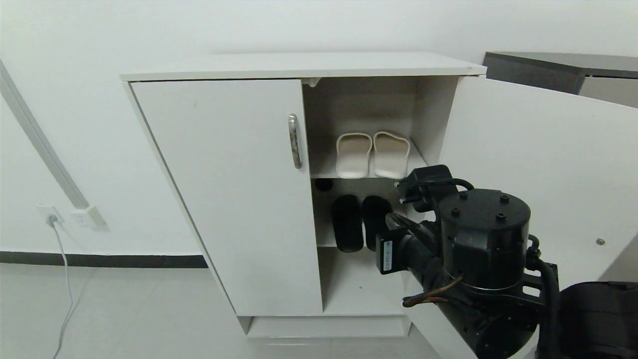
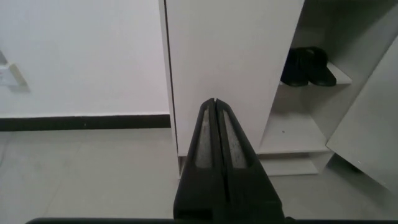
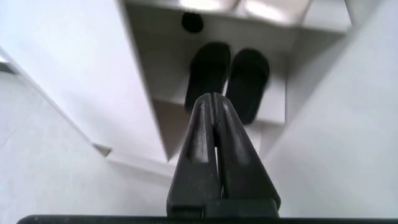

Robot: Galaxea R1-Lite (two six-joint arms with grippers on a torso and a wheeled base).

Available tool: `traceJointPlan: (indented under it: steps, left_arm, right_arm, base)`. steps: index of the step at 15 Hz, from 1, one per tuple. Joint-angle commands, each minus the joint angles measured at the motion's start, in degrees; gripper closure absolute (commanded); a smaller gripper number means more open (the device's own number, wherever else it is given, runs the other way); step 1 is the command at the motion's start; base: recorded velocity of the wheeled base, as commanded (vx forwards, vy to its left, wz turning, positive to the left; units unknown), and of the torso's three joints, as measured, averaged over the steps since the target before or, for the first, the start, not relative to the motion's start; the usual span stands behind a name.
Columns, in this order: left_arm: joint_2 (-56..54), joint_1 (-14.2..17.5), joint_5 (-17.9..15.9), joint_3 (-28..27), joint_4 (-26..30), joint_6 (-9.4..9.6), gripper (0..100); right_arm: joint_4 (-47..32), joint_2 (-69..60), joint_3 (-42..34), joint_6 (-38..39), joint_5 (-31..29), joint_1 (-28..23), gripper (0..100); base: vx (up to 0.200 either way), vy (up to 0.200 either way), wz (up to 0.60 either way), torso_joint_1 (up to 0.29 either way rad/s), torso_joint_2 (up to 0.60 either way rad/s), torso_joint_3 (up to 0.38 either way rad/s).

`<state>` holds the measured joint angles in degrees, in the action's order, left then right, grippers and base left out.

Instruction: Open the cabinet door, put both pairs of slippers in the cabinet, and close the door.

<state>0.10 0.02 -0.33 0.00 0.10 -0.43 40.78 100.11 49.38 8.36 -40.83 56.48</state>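
Observation:
The white cabinet (image 1: 299,65) has its left door (image 1: 224,189) closed and its right door (image 1: 528,169) swung wide open. A beige pair of slippers (image 1: 372,154) lies on the upper shelf. On the middle shelf is a black pair of slippers (image 1: 359,222), also seen in the wrist views (image 2: 308,67) (image 3: 227,78). My right gripper (image 3: 214,102) is shut and empty, held just in front of the open compartment and pointing at the black pair. My left gripper (image 2: 214,107) is shut and empty, low before the closed left door.
A metal handle (image 1: 294,141) is on the closed door's inner edge. The open door (image 3: 348,143) stands close beside my right arm. A wall socket with a cable (image 1: 50,218) is at the left, and grey furniture (image 1: 563,70) at the back right.

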Motion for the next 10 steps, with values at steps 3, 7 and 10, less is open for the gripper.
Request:
traceJointPlan:
  steps: [3, 7, 10]
  left_arm:
    - [-0.01, 0.06, -0.02, 0.00, -0.01, -0.01, 100]
    - [-0.01, 0.06, 0.07, 0.00, -0.01, -0.10, 100]
    - [-0.01, 0.06, 0.07, 0.00, -0.01, -0.10, 100]
  right_arm:
    - [0.00, 0.35, -0.08, 0.07, 0.05, 0.03, 100]
    - [0.00, 0.35, -1.04, 0.16, 0.31, -0.05, 100]
    - [0.18, 0.26, -3.24, -0.19, 3.21, -1.02, 100]
  base:
    - [-0.200, 0.000, 0.00, 0.001, 0.00, 0.001]
    - [-0.200, 0.000, 0.00, 0.004, 0.00, 0.002]
    - [0.000, 0.000, 0.00, 0.000, 0.00, 0.000]
